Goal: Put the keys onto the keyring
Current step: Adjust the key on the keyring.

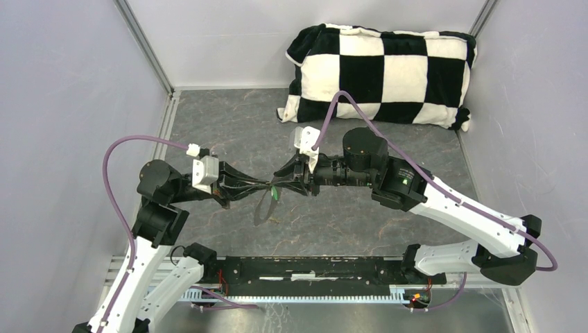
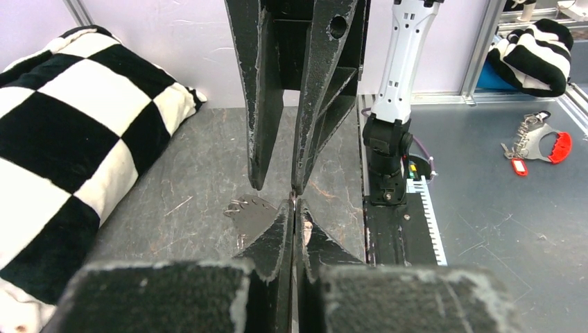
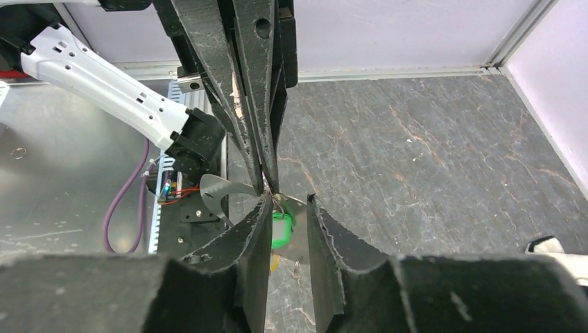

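My left gripper (image 1: 258,186) and right gripper (image 1: 281,179) meet tip to tip above the table's middle. The left gripper (image 2: 292,206) is shut on the thin wire of the keyring (image 1: 263,208), whose loop hangs below the fingertips. The green key (image 1: 274,195) hangs at the junction. In the right wrist view its green head (image 3: 281,229) sits between the fingers of my right gripper (image 3: 288,201), close to the left finger, and the jaws stand apart. A yellow-orange sliver (image 3: 275,262) shows just below it, most likely the yellow key; the rest is hidden.
A black-and-white checkered pillow (image 1: 381,73) lies at the back right, also seen in the left wrist view (image 2: 55,139). The black base rail (image 1: 312,267) runs along the near edge. A bunch of keys with a red tag (image 2: 534,142) lies off the table.
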